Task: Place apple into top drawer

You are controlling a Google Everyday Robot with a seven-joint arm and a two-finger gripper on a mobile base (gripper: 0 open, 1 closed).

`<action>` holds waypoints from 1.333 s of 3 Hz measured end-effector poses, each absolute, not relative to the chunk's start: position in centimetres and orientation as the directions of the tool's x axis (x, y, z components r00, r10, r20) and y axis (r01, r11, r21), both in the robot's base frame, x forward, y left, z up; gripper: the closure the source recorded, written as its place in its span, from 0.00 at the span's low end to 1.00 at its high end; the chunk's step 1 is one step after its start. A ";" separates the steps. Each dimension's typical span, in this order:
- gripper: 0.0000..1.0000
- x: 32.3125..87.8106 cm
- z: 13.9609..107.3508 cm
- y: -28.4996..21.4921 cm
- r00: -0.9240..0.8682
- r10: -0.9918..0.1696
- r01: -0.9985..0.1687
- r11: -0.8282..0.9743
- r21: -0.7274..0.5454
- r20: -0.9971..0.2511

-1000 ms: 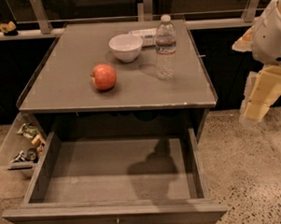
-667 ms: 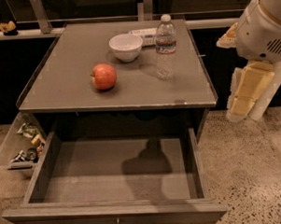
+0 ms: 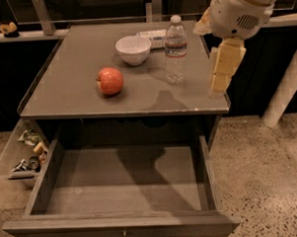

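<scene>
The red-orange apple (image 3: 110, 81) sits on the grey cabinet top (image 3: 68, 89), left of centre. The top drawer (image 3: 126, 178) below is pulled fully open and nothing shows inside it; its small metal knob (image 3: 124, 236) is at the bottom edge of the view. My gripper (image 3: 220, 75) hangs down from the white arm (image 3: 237, 10) at the cabinet top's right edge, well to the right of the apple and right of the water bottle, holding nothing that I can see.
A white bowl (image 3: 133, 48) and a clear water bottle (image 3: 175, 49) stand on the cabinet top behind and right of the apple. A pale side bin (image 3: 21, 155) with odds and ends sticks out at the left. A white post (image 3: 285, 90) stands at the right.
The arm and gripper have moved left, from beyond the cabinet's right side to over its right edge. The apple, bowl, bottle and drawer have not moved.
</scene>
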State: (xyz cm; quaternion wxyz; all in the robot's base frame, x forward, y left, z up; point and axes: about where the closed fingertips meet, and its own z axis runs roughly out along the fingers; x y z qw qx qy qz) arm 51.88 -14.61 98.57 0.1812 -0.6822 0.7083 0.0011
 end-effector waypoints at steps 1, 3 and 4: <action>0.00 55.4 99.6 -12.1 0.047 -0.956 -0.968 0.028 -0.248 -0.289; 0.00 57.2 100.4 -7.6 0.136 -0.954 -0.956 -0.055 -0.289 -0.267; 0.00 57.6 99.3 -8.1 0.128 -0.926 -0.966 -0.035 -0.257 -0.354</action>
